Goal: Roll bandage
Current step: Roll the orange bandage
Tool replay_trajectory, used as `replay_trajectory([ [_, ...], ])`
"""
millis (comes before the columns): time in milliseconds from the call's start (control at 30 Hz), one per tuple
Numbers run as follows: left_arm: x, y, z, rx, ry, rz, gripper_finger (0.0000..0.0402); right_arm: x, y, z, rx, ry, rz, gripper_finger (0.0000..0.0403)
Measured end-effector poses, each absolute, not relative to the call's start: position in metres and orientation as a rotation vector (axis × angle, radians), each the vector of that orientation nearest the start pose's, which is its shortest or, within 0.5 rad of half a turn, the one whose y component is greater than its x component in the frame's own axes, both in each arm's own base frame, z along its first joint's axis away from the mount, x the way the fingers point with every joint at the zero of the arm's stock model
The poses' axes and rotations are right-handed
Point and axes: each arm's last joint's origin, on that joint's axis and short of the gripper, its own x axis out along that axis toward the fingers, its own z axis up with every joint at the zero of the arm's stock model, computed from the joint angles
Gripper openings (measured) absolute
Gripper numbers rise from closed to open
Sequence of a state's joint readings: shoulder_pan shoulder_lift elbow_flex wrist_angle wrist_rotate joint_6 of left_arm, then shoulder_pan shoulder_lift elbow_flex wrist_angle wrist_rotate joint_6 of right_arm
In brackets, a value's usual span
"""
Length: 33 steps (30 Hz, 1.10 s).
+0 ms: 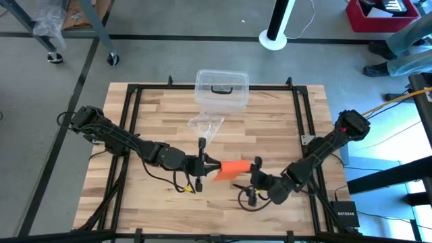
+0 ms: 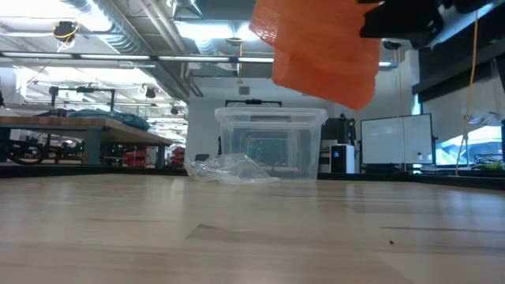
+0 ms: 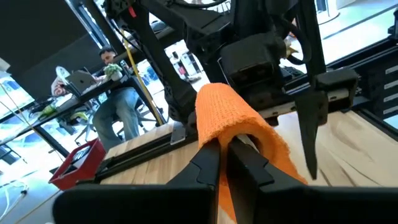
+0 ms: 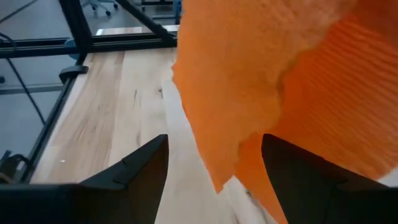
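Observation:
The orange bandage (image 1: 233, 169) hangs in the air over the middle of the table, between my two grippers. My left gripper (image 1: 210, 164) comes at it from the table's left and is shut on it; in the left wrist view the bandage (image 3: 224, 112) arches over that gripper (image 3: 227, 152). My right gripper (image 1: 255, 170) stands open at the bandage's right side. In the right wrist view the ragged lower edge of the bandage (image 4: 249, 74) hangs above the gap of my right gripper (image 4: 214, 168). My left gripper pinches the bandage between its two shut fingers, which lie about level and point toward the table's right. The cloth (image 3: 214, 127) loops over the fingertips in a fold and falls past them. The bandage (image 2: 323, 47) hangs clear of the table. My right gripper: I cannot tell whether its fingers touch the bandage.
A clear plastic box (image 1: 221, 88) with a dark handle stands at the table's far edge, near the middle. A crumpled transparent plastic piece (image 1: 204, 125) lies in front of it. The dark frame rail (image 1: 301, 135) runs along the table's sides. Bare wood (image 2: 237, 237) lies below the bandage.

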<state>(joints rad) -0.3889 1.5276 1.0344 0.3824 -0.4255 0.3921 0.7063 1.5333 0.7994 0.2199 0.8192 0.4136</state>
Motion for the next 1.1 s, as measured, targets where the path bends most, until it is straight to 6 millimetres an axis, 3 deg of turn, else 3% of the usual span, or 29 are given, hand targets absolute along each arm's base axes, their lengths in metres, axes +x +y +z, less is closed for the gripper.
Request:
replay_trajectory([
  [167, 0.325, -0.12, 0.294, 0.436, 0.108, 0.016, 0.0011, 0.251, 0.184, 0.205, 0.059, 0.328, -0.179, 0.02],
  [400, 0.325, -0.121, 0.293, 0.438, 0.113, 0.014, 0.0011, 0.242, 0.204, 0.216, 0.045, 0.283, -0.053, 0.0018],
  [600, 0.325, -0.121, 0.293, 0.444, 0.115, 0.014, 0.0011, 0.238, 0.228, 0.264, -0.067, 0.196, -0.006, 0.0018],
  [767, 0.325, -0.12, 0.29, 0.459, 0.14, 0.009, 0.0011, 0.233, 0.234, 0.324, -0.244, 0.134, -0.078, 0.0009],
  [933, 0.325, -0.12, 0.29, 0.461, 0.141, 0.008, 0.0011, 0.231, 0.21, 0.378, -0.381, 0.127, -0.236, 0.001],
  [1100, 0.324, -0.124, 0.29, 0.475, 0.134, -0.03, 0.0011, 0.229, 0.162, 0.405, -0.397, 0.163, -0.355, 0.0008],
])
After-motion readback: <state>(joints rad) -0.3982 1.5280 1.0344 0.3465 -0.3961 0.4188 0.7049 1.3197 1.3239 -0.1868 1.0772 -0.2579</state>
